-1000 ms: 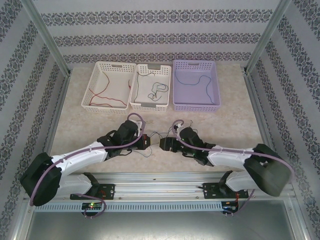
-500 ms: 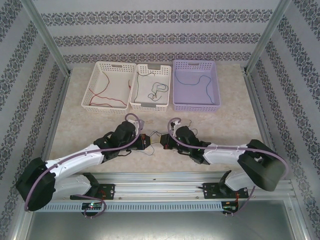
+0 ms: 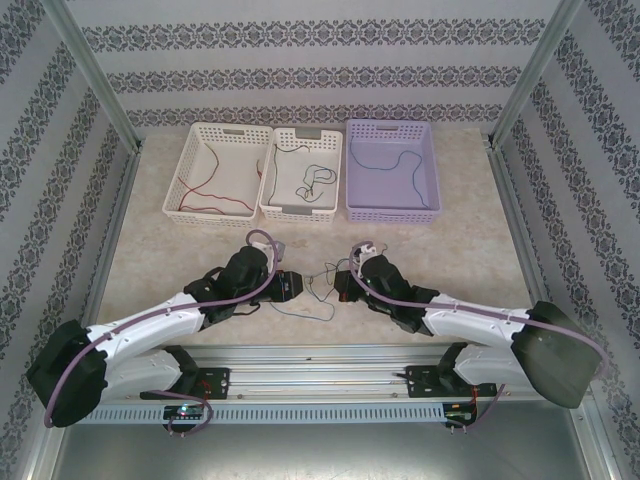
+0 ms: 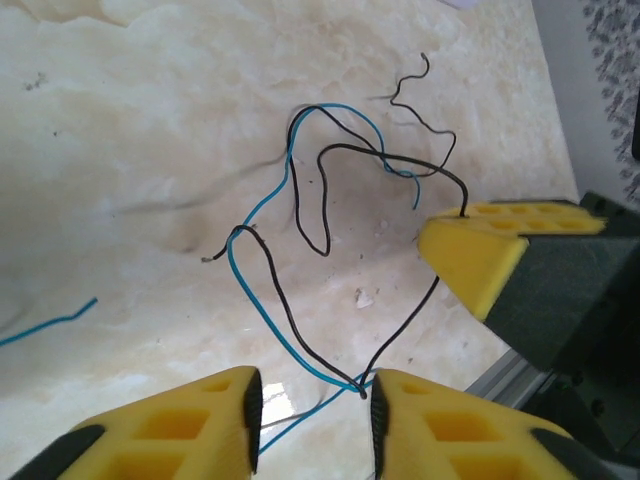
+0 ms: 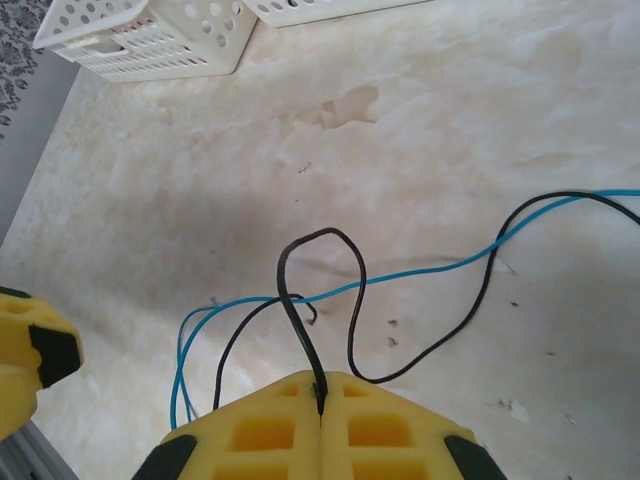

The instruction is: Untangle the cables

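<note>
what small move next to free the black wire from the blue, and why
Probably ease the right gripper back and upward: it is shut on the black cable, which crosses the blue cable, and the left gripper stands open at a crossing, so the black one may slide free.

Nothing legible here: no text, labels, brand marks, numbers or signs can be read on anything.
</note>
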`<state>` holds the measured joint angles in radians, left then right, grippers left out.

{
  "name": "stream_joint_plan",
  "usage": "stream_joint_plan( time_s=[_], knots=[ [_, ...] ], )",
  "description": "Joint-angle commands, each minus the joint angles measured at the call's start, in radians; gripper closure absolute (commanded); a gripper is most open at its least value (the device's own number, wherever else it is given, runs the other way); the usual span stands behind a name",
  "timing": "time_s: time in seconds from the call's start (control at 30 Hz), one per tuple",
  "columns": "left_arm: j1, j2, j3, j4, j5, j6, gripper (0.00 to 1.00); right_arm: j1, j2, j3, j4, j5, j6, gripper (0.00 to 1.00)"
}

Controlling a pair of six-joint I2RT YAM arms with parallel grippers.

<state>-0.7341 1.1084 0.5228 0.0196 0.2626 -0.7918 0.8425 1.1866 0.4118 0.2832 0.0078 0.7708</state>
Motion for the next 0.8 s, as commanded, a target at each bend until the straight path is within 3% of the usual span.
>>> stream_joint_plan(
  time_s=[0.0, 0.1, 0.57, 0.77],
  knots=[
    [-0.011, 0.025, -0.031, 0.089, 0.018, -0.026, 0.57, 0.006, -0.066, -0.016, -0.007, 0.016, -0.021, 1.0],
    [-0.011, 0.048, -0.056, 0.157, 0.029, -0.057, 0.5, 0.007, -0.102, -0.017, -0.021, 0.017, -0.028, 1.0],
    [-0.013, 0.098, -0.098, 0.358, 0.01, -0.178, 0.47, 0.006, -0.075, -0.022, -0.005, -0.008, -0.019, 1.0],
    [-0.013, 0.196, -0.087, 0.459, 0.065, -0.217, 0.72, 0.007, -0.074, -0.022, 0.001, -0.01, -0.015, 1.0]
  ],
)
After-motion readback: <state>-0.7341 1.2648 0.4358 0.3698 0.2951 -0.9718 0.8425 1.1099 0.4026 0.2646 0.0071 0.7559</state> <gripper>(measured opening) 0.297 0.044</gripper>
